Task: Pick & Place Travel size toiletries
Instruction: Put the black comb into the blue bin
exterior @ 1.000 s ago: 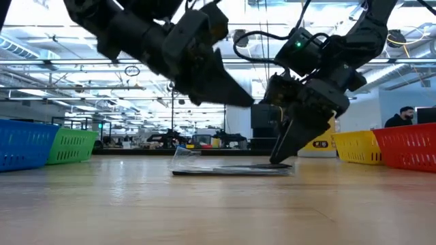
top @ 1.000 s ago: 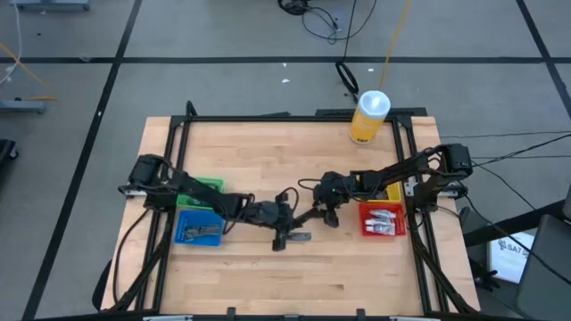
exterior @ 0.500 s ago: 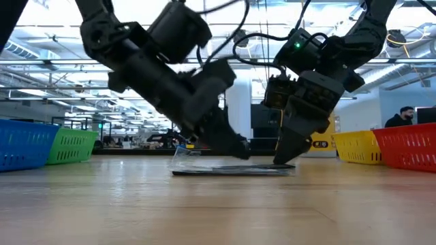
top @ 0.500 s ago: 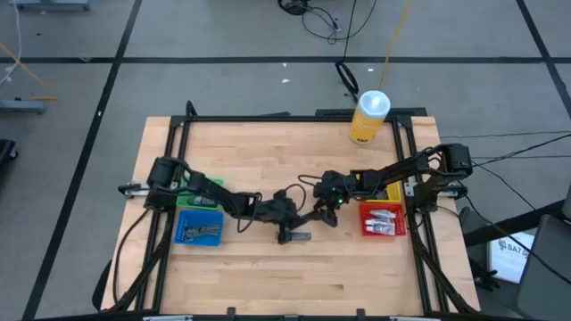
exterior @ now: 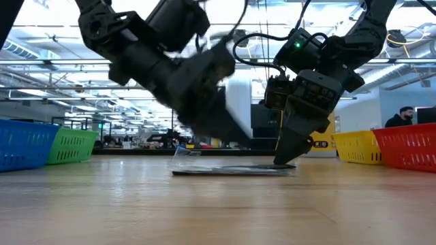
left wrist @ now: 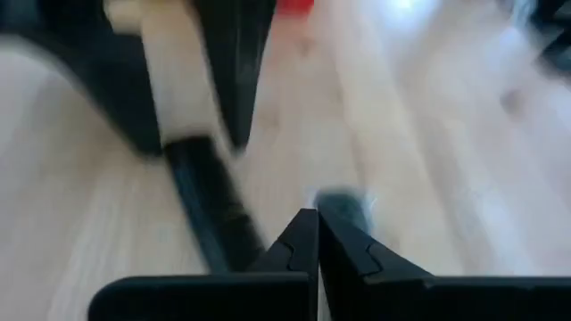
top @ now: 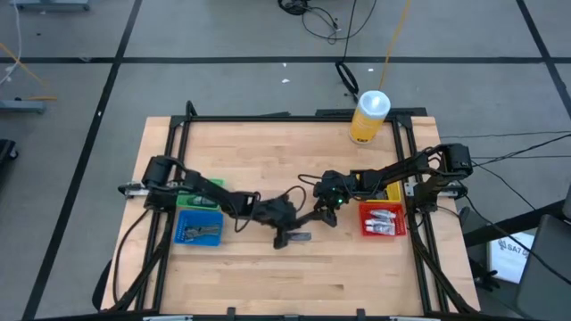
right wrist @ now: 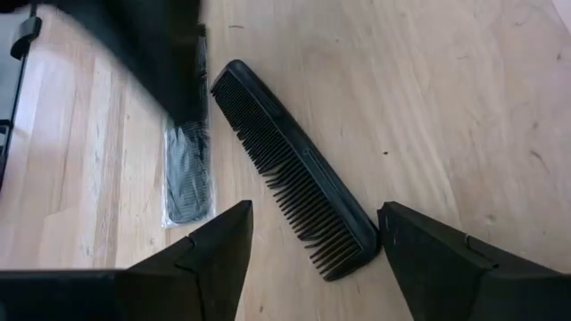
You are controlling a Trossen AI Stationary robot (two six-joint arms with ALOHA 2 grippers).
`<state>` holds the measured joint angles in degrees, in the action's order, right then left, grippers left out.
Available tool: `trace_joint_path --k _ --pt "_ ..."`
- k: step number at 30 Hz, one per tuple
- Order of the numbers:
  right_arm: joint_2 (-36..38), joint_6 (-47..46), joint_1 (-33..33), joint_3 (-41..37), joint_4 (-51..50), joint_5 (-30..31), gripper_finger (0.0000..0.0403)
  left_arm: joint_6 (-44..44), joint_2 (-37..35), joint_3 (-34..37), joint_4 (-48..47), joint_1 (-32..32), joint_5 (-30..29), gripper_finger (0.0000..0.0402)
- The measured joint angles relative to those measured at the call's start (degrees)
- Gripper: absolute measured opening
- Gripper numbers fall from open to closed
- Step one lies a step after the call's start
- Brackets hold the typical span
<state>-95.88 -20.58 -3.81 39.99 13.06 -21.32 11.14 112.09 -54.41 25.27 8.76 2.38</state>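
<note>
A bare black comb [right wrist: 294, 169] lies flat on the wood, and beside it a dark comb lies in a clear packet [right wrist: 186, 174]. In the high view both lie mid-table, the comb [top: 308, 217] and the packet [top: 300, 237]. My right gripper [right wrist: 312, 214] hovers open over the bare comb's near end, one finger on either side, not touching. My left gripper [left wrist: 317, 223] is shut. It comes in from the table's left, slanting down, and its tip [right wrist: 183, 111] stands at the packet's far end. My left gripper has its shut fingertips [right wrist: 183, 111] at one end of the packet [right wrist: 192, 134], slanting down from the table's left. Blur and the fingers themselves hide the meeting place, so I cannot tell whether they touch it. The packet lies flat on the table.
A blue bin [top: 198, 227] and a green bin [top: 203, 187] stand at the left. A red bin [top: 382, 219] with white tubes and a yellow bin [top: 393, 192] stand at the right. A big yellow bottle [top: 368, 117] stands at the far edge. Bare wood lies toward the near edge.
My left gripper has gone down and has stayed shut. My right gripper has kept its place over the comb and rolled a little about its own axis. The comb and the packet have not moved.
</note>
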Motion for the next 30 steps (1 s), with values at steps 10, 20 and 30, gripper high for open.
trace_joint_path --k 10,20,30 --pt "-0.02 -2.22 0.14 -0.02 0.32 -2.34 0.0238 -1.04 0.16 0.09 -10.27 -1.26 -6.32 0.0004" --pt "-0.07 -5.02 0.36 -0.09 2.51 -1.22 0.0238 -8.57 -1.17 0.09 -10.29 -8.84 -16.57 0.0003" --pt "-0.96 -11.79 -0.17 -0.09 7.66 9.38 0.0238 -12.79 -1.18 0.07 -15.31 -5.91 -7.97 0.0002"
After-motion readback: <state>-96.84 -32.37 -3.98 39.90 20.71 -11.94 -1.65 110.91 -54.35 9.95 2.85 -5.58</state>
